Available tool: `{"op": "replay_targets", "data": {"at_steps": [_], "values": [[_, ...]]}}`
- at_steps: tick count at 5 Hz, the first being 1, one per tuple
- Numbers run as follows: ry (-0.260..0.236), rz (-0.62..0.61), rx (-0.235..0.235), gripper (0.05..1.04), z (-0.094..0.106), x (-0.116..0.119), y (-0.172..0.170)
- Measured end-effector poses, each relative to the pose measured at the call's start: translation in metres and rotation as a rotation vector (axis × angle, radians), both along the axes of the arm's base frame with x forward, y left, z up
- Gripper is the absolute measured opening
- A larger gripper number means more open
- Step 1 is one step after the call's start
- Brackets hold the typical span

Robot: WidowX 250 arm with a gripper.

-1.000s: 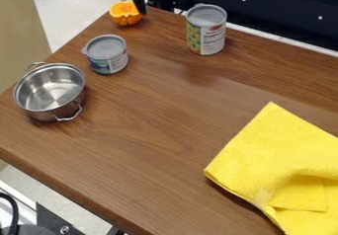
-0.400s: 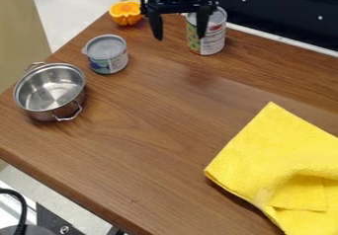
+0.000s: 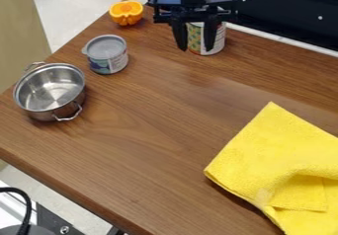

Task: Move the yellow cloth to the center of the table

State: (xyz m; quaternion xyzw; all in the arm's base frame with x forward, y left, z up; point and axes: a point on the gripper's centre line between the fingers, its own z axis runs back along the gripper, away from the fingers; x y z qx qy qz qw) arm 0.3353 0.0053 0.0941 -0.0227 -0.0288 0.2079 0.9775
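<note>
Okay, a soft, floppy cloth to pinch

The yellow cloth (image 3: 274, 152) lies at the lower right of the camera view, on the table (image 3: 145, 155), with a bent fold in it. It looks light and fuzzy, so it should not be slippery, and it won't break. But it is floppy like a blanket. Push it and it may just crumple up.

The gripper (image 3: 195, 49) hangs at the far side, in front of the tall can (image 3: 214, 39). Its two fingers are only partly open, with nothing held.

I think the bumpy fold is a good place to grab, because there is more cloth to pinch there. The pointy left corner could work too, but then the rest would drag behind. Go low, pinch a good bunch, and pull gently.
</note>
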Motion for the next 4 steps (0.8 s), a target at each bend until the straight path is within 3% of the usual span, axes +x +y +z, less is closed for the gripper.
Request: {"op": "replay_targets", "data": {"at_steps": [1,2,3,4], "values": [[-0.001,-0.022,-0.04,0.191,0.002,-0.013,-0.025],[0.019,-0.099,-0.046,0.064,-0.007,-0.033,-0.054],[0.021,-0.163,-0.036,0.053,-0.019,-0.049,-0.087],[-0.018,-0.195,-0.042,0.053,-0.027,-0.058,-0.121]]}}
